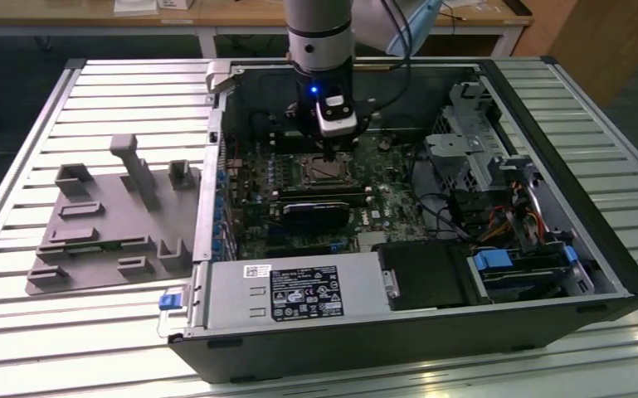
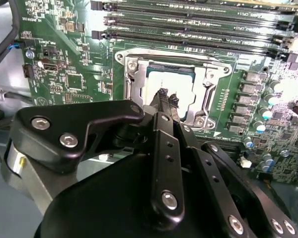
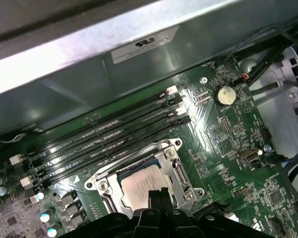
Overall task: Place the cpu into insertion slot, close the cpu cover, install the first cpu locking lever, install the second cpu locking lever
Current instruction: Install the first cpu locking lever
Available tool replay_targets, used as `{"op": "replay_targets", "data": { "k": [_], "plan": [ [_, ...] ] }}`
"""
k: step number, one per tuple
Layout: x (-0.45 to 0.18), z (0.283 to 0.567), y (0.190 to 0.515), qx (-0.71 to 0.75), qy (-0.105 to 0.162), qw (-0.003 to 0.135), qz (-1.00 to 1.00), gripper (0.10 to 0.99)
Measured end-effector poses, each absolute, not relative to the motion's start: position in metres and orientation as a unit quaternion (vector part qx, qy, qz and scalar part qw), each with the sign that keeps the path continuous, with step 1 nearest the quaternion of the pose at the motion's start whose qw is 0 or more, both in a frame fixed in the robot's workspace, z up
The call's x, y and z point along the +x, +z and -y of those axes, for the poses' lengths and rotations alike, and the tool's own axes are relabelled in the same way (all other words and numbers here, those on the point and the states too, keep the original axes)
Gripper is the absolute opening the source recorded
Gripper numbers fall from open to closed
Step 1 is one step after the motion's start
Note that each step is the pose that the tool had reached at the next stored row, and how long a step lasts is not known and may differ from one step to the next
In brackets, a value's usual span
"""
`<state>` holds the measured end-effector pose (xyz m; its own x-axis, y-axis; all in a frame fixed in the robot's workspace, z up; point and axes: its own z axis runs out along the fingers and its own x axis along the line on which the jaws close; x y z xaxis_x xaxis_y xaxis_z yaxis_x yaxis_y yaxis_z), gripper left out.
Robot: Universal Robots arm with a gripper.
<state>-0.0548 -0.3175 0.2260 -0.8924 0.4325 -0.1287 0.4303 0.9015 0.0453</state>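
Observation:
Inside the open computer case (image 1: 407, 332), my gripper (image 1: 333, 148) hangs just above the insertion slot (image 1: 328, 170) on the green board. In both wrist views the cpu (image 3: 139, 187) (image 2: 169, 77) lies in the slot, silver-grey top up. The cpu cover (image 3: 175, 166) (image 2: 208, 84) lies flat around the chip as a silvery frame. My gripper (image 2: 167, 96) (image 3: 156, 196) is shut, its black tips together over the near edge of the chip, with nothing between them. I cannot tell whether the tips touch the chip or the cover.
Long black memory slots (image 3: 114, 134) (image 2: 188, 25) run beside the socket, with the case wall (image 3: 89, 74) behind them. A black card (image 1: 313, 211), the power supply (image 1: 291, 294) and a drive cage (image 1: 463, 141) crowd the case. A grey fixture (image 1: 114, 220) lies on the slatted table.

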Motion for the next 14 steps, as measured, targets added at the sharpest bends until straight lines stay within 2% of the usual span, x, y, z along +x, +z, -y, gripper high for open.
{"op": "replay_targets", "data": {
  "k": [14],
  "plan": [
    [-0.0548,0.3177,0.2341,0.182,0.01,0.068,-0.981,0.102]
  ]
}}
